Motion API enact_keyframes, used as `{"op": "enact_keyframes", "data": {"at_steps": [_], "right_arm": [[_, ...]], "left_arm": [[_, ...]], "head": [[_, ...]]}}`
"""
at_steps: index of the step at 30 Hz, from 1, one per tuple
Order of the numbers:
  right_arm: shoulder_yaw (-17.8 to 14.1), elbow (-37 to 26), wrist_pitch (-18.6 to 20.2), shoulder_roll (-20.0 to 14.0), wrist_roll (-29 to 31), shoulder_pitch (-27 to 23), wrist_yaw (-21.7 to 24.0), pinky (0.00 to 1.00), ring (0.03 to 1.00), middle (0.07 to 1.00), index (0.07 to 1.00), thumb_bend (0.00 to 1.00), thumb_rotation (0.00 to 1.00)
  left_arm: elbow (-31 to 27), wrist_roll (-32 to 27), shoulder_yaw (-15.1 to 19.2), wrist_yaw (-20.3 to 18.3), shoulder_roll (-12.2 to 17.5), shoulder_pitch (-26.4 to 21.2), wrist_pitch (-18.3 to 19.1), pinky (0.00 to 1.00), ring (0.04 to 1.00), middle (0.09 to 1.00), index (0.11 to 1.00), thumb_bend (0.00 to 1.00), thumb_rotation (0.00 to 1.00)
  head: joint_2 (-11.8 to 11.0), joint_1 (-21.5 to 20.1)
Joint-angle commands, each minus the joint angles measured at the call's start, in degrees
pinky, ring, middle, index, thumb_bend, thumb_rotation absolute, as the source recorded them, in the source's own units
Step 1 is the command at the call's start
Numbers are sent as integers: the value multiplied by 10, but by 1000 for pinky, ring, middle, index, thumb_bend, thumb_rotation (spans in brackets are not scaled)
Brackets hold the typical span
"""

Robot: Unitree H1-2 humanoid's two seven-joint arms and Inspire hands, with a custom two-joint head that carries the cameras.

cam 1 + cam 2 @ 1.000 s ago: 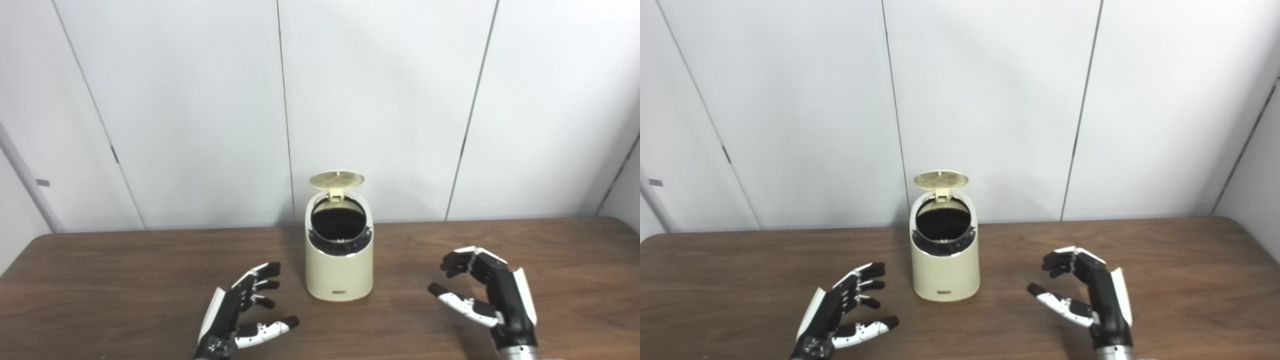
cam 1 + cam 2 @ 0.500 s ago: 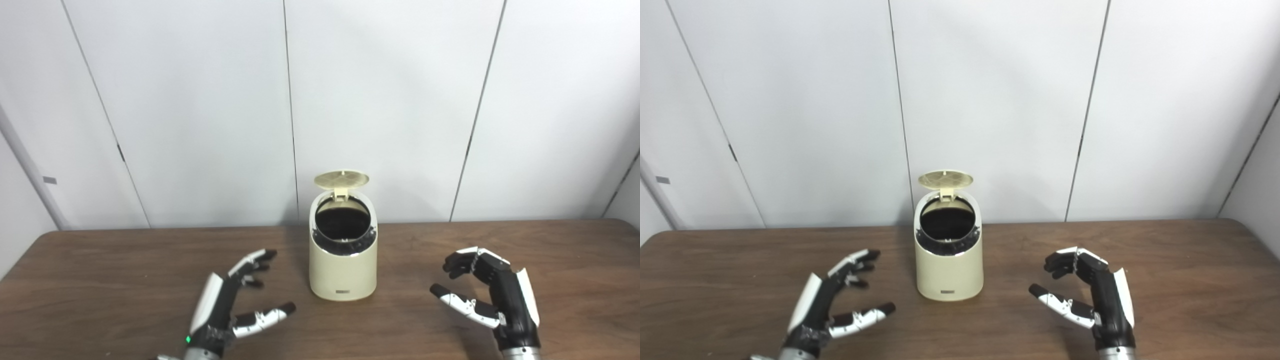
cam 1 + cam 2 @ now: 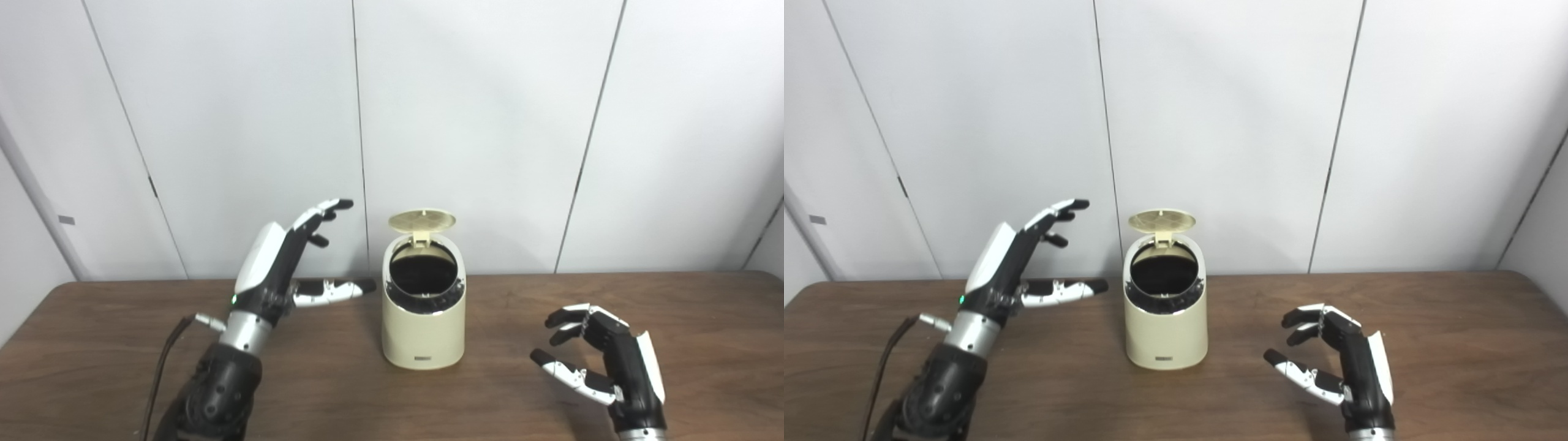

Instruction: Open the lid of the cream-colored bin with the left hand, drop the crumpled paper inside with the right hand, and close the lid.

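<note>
Left of bin: left hand (image 3: 278, 260) hovering raised, fingers spread, empty
Lid (image 3: 422, 220): standing open, rightward of fingertips
Right hand (image 3: 603, 367): resting farther, loosely spread

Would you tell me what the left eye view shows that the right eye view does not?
Only the left eye view: more wall past the table's left corner. Only the right eye view: more of the table's right end. Both: the cream bin with its lid up, the left hand raised open beside it, the right hand open near the tabletop.
</note>
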Motion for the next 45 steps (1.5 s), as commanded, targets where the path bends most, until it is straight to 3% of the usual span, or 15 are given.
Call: {"op": "enact_keyframes", "data": {"at_steps": [1, 7, 11, 19, 28, 37, 45], "right_arm": [[-1, -13, -11, 4, -11, 3, -6, 439, 422, 540, 527, 511, 0], [0, -19, -6, 8, -16, 4, -6, 435, 421, 536, 531, 511, 0], [0, -25, 1, 11, -28, 4, -8, 430, 421, 536, 530, 512, 0], [1, -25, -2, 15, -22, 3, -7, 418, 419, 537, 527, 512, 0], [0, -30, 6, 21, -36, 3, -13, 414, 418, 534, 531, 511, 0], [0, -28, 2, 24, -31, 2, -13, 409, 419, 539, 530, 511, 0], [1, -37, 6, 27, -40, 2, -15, 403, 417, 538, 533, 510, 0]], "left_arm": [[-7, 10, -4, -3, 11, -43, 6, 695, 869, 905, 893, 893, 293], [7, 14, -19, -20, 16, -80, 17, 696, 867, 906, 891, 892, 288], [21, 19, -28, -29, 14, -102, 30, 696, 878, 908, 891, 909, 339], [64, 18, -47, -32, 5, -127, 17, 730, 893, 906, 882, 917, 433], [82, 27, -72, -33, -6, -136, 13, 762, 892, 910, 890, 887, 450], [92, 36, -99, -40, -6, -139, 2, 712, 862, 888, 884, 874, 444], [68, 64, -114, -50, 1, -131, 12, 690, 851, 871, 868, 855, 442]], "head": [[0, 0], [-1, -3], [-2, -6], [-4, -15], [-4, -20], [-3, -25], [0, -27]]}}
